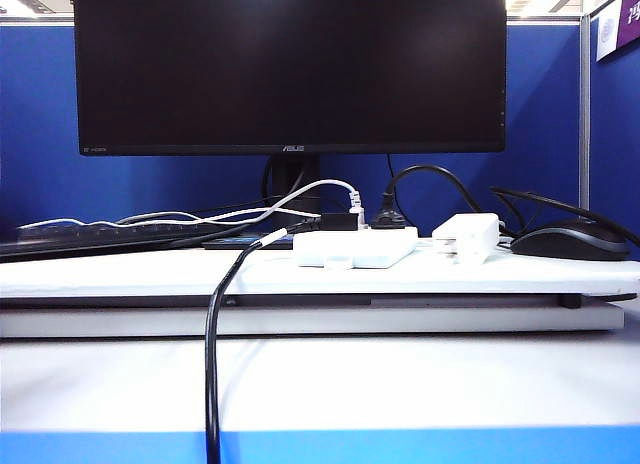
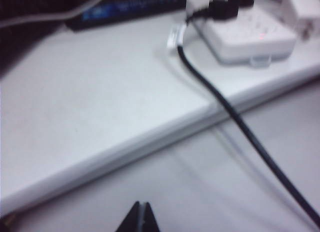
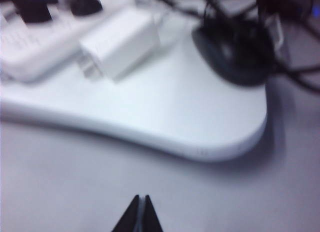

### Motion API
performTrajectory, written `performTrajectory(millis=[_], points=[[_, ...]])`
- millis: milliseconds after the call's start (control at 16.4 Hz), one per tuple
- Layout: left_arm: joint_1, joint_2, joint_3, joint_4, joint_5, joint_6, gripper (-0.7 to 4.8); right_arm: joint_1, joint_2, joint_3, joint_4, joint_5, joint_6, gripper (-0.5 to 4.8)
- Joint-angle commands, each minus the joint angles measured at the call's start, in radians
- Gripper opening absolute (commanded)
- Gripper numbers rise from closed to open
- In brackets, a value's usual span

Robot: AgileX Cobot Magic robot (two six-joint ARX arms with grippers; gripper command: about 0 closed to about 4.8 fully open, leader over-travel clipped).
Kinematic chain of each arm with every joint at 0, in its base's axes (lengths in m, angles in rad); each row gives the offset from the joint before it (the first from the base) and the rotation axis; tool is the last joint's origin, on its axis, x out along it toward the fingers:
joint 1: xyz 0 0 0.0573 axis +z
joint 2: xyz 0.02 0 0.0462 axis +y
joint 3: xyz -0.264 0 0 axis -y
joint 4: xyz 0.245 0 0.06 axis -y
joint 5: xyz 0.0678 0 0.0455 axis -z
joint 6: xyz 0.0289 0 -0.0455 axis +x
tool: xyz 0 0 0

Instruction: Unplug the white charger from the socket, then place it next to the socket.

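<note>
Blue partition panels and a dark monitor (image 1: 290,64) close off the back of a white desk (image 1: 320,384), on which a raised white board (image 1: 130,274) carries everything that matters.

Nearest, low over the bare desk in front of the board, both grippers hang empty. The left gripper (image 2: 140,217) has its jaws pressed together with nothing between them, short of the board's front edge on the left. The right gripper (image 3: 139,213) is likewise shut tight and empty, facing the board's rounded front right corner.

A thick black cable (image 1: 212,364) runs over the board's front edge and down across the desk.

Farther back, near the middle of the board, lies the socket (image 1: 355,247), flat and low, with black plugs standing in its rear outlets. Just beside its right end the white charger (image 1: 468,234) lies on its side, clear of the outlets, its metal prongs (image 3: 87,67) showing at one end. By that, the unplugging looks done and the charger already sits next to the socket.

The charger reads as a small, rigid plastic block: light, smooth and likely slippery, so a pinch across its two broad flat faces at mid-body should hold best, away from the prongs and the thin cable, which could tug it askew.

Beyond it, toward the board's right rear, rests a black mouse (image 1: 570,240).
</note>
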Motion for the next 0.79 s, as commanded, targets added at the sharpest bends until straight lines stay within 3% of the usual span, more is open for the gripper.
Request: performTrajectory(millis=[61,427,794], points=[[0.057,-0.074,0.0,0.005,0.029,0.004,-0.02,-0.031,-0.075,-0.004,0.019,0.002,0.001,-0.06],[0.373,-0.227,0.0,-0.004,0.078,0.004,-0.02,-0.098,-0.077,-0.004,0.022,0.001,0.001,-0.06],[0.505,-0.359,0.0,-0.005,0.079,0.004,-0.02,-0.103,-0.077,-0.004,0.006,0.001,0.001,-0.06]])
